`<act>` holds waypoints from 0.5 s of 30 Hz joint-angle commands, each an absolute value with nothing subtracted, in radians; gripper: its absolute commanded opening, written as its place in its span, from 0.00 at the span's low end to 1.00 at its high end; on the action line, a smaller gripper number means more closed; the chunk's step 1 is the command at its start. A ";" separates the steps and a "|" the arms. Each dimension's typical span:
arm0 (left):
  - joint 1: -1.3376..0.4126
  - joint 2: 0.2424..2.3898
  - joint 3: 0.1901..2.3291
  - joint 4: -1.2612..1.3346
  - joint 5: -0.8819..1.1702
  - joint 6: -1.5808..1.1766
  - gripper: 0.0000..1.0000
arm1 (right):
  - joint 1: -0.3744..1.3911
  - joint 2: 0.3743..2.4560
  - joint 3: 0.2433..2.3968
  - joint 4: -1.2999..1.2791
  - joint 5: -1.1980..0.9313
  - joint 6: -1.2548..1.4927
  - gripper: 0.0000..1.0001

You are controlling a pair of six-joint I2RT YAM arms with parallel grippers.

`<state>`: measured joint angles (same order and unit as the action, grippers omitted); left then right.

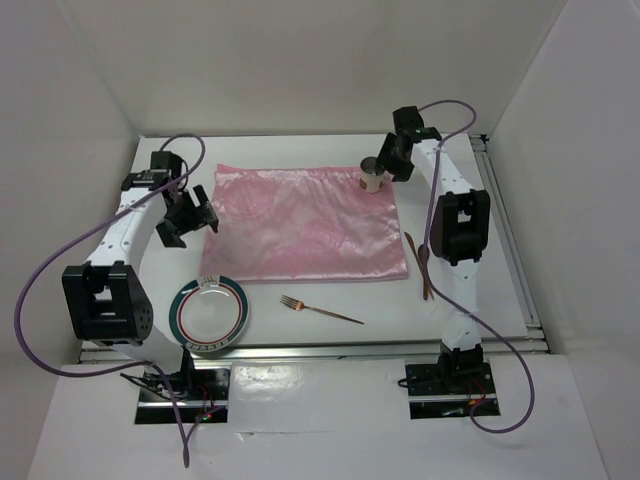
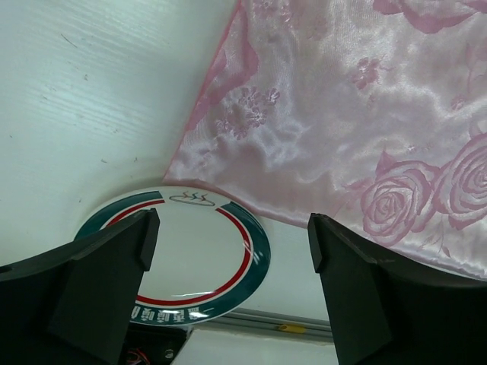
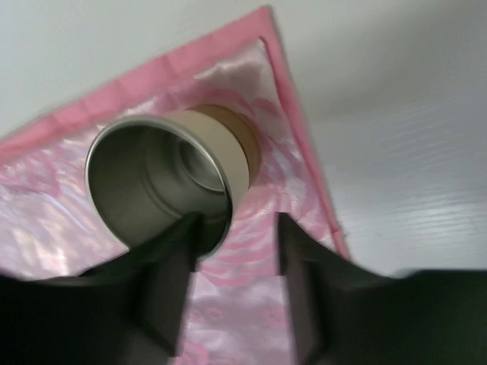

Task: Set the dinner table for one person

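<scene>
Nearest the overhead camera, the two arm bases stand at the near edge of the desk (image 1: 470,215), a large white rectangle that fills the middle of that view. Its long axis appears to run left to right, with aluminium rails along its near and right edges.

A pink satin cloth (image 1: 300,225) with a rose pattern lies flat at its centre. A plate (image 1: 208,315) with a green and red rim sits on the near left part of the desk, just beside the cloth's near left corner. Whether they touch cannot be told. A copper-coloured fork (image 1: 320,310) lies on bare desk near the cloth's near edge, tines pointing left. A copper-coloured utensil (image 1: 425,268) lies to the right of the cloth, partly behind the right arm.

The left fingers (image 1: 190,222) are spread wide and released, holding nothing, above the cloth's left edge. The right fingers (image 1: 385,168) are parted at the rim of a metal cup (image 1: 372,180), which stands on the cloth's far right corner. The blurred wrist view shows no firm grasp.
</scene>
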<state>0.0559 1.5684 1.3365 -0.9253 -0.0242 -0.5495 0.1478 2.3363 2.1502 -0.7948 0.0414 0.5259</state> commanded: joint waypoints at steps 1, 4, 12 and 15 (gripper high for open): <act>0.061 1.542 1.420 -0.962 -0.024 -0.526 0.99 | 0.152 2.307 2.215 -0.798 0.034 0.506 0.65; 0.061 1.542 1.482 -0.985 -0.046 -0.515 1.00 | 0.152 2.261 2.233 -0.807 0.054 0.506 0.76; 0.081 1.530 1.659 -1.017 -0.049 -0.497 1.00 | 0.236 1.849 1.812 -0.570 -0.121 0.447 0.77; 0.081 1.520 1.709 -1.038 -0.058 -0.488 1.00 | 0.365 1.685 1.523 -0.403 -0.344 0.445 0.77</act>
<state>0.0776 1.5669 1.6474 -1.0027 -0.0402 -0.5190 0.2260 1.8397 1.7233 -0.6262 -0.1024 0.4732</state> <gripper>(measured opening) 0.999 0.769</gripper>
